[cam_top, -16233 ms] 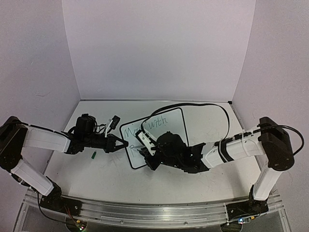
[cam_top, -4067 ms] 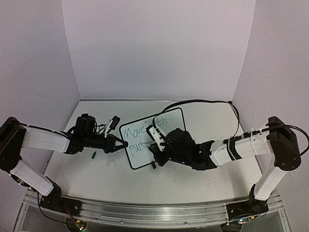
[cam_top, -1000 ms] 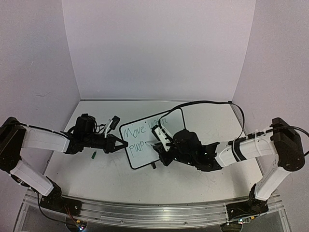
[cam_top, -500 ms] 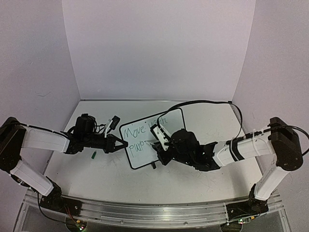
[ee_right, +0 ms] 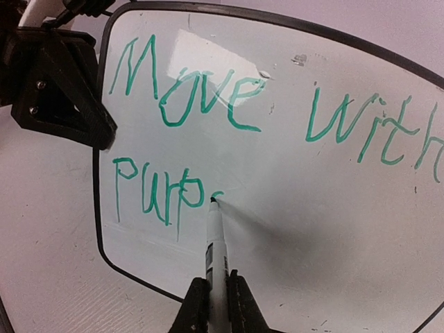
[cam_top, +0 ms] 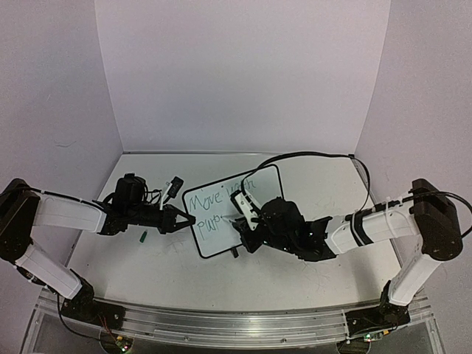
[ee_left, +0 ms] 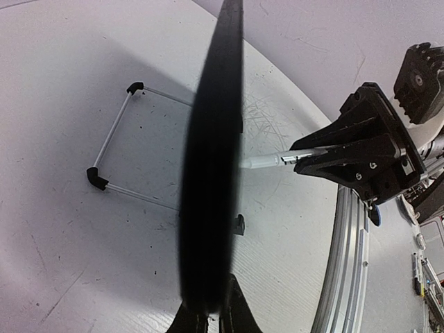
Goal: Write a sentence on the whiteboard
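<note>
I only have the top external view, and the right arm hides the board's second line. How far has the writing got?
Observer: In the right wrist view, the small black-framed whiteboard reads "Move With" in green, with "Purpo" below.
Operator: Is the pen on the surface?
Observer: The slim white marker, gripped by the right gripper, appears to touch the board with its tip just after the "o".
Operator: And the left side?
Observer: The left gripper pinches the board's dark rim, seen edge-on in the left wrist view.
</note>
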You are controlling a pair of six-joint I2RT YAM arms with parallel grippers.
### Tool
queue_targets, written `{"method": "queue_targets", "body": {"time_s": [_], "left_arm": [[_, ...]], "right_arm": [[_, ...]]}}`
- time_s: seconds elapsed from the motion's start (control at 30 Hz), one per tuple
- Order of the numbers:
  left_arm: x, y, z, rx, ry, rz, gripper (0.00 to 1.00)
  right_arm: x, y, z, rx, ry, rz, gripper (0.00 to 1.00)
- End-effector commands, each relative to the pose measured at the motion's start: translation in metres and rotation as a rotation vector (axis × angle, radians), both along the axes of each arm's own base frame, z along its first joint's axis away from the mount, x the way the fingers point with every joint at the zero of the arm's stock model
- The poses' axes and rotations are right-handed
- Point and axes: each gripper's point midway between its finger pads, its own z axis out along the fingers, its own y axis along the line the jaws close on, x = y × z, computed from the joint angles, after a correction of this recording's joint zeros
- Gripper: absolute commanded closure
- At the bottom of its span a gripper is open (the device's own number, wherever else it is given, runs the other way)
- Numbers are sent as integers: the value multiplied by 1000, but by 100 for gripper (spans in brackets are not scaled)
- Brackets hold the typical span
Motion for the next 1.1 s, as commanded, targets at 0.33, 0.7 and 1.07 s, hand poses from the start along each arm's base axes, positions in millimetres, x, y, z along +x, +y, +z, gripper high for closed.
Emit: {"method": "queue_targets", "body": {"time_s": [0.33,0.7,1.07], "left_arm": [[9,1,4,32,-54,23,100],[9,2,4,32,-55,23,100],[8,2,5,31,-55,22,100]], "right_arm": [[-2,-9,-11,-19,23,-23,100],[16,-21,4,12,-4,-117,100],[25,-16,24,57,-46,-132,100]]}}
